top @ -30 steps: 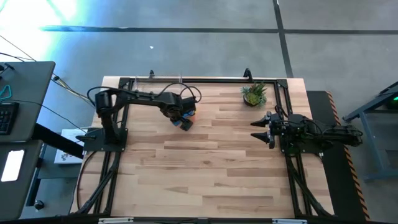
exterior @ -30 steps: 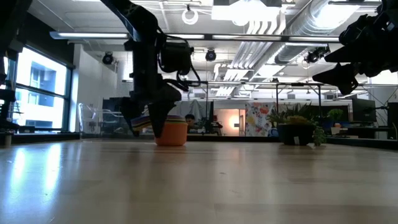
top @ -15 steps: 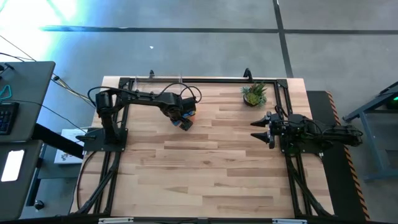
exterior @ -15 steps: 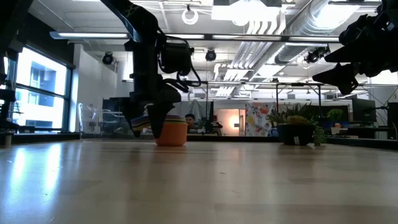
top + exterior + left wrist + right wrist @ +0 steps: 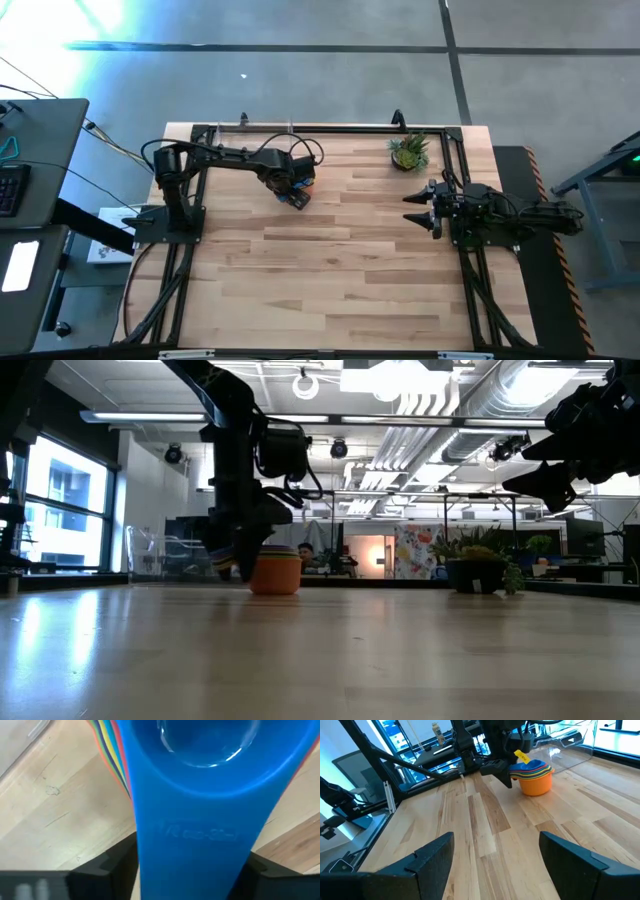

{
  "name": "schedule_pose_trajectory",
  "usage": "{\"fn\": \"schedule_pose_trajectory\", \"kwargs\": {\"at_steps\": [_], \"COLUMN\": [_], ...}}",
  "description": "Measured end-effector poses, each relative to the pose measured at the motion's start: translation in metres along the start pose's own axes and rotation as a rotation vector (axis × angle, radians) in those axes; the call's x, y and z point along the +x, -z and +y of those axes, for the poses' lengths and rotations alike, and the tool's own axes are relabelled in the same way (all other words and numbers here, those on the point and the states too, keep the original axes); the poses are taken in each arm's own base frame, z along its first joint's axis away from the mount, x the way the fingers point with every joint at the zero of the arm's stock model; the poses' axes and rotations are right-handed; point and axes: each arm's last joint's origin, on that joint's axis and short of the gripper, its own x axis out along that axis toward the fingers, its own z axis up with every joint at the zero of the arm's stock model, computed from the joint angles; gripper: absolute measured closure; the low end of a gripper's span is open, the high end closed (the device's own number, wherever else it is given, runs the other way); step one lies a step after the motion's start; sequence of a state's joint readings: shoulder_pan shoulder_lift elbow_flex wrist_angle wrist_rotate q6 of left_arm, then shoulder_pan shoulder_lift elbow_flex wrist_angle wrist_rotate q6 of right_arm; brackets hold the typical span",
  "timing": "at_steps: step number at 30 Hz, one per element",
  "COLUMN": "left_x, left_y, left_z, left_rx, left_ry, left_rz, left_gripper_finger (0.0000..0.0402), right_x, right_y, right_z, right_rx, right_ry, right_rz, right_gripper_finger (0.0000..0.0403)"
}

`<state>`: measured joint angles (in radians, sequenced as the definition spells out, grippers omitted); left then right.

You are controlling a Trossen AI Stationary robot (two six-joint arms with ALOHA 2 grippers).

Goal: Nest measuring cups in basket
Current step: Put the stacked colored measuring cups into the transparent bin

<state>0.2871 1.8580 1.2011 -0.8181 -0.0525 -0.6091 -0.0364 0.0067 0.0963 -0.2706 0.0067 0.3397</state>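
The nested stack of measuring cups (image 5: 306, 180) (image 5: 536, 776) stands by its orange bottom cup (image 5: 276, 574) on the bare wood, toward the far edge. A blue cup (image 5: 200, 750) sits on top, its flat handle pointing toward the left gripper (image 5: 297, 196) (image 5: 185, 870), which is closing on it. The clear basket (image 5: 570, 740) (image 5: 160, 555) stands beyond the stack, near the far edge. The right gripper (image 5: 412, 208) (image 5: 492, 855) waits open, raised by the right edge. My left gripper is closing on the blue cup's flat handle (image 5: 195, 835), which is between the two fingers (image 5: 107, 867), one by either long edge. The fingers reach along the handle, pointing almost straight down. The cup's bowl rests in the stack, which stands on the table.
A small potted plant (image 5: 408, 152) (image 5: 480, 570) stands near the far right corner. A black frame runs along the table's edges. Bare wood stretches across the middle and near part of the table.
In the low view the left gripper has begun to close beside the stack, on the blue handle. The stack itself has stayed where it was.
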Motion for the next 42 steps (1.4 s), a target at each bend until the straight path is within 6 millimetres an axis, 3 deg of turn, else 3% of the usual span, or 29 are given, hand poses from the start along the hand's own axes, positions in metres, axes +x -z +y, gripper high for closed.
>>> {"fn": "schedule_pose_trajectory", "kwargs": {"at_steps": [10,25,33,42], "left_x": [0.0,-0.001,-0.015,-0.017], "left_y": [0.0,0.001,0.003,0.004], "left_z": [0.0,0.001,0.003,0.004], "left_rx": [-0.009,0.01,0.036,0.063], "left_ry": [0.001,-0.004,0.008,0.007], "left_rz": [0.0,0.007,-0.02,-0.019], "left_gripper_finger": [0.0271,0.0271,0.0271,0.0272], "right_x": [0.0,0.0,0.0,0.0], "right_y": [0.0,0.0,0.0,0.0], "right_z": [0.0,0.0,0.0,0.0], "right_rx": [0.0,0.0,0.0,0.0], "right_ry": [0.0,0.0,0.0,0.0], "right_rz": [0.0,0.0,0.0,0.0], "right_gripper_finger": [0.0119,0.0119,0.0119,0.0119]}}
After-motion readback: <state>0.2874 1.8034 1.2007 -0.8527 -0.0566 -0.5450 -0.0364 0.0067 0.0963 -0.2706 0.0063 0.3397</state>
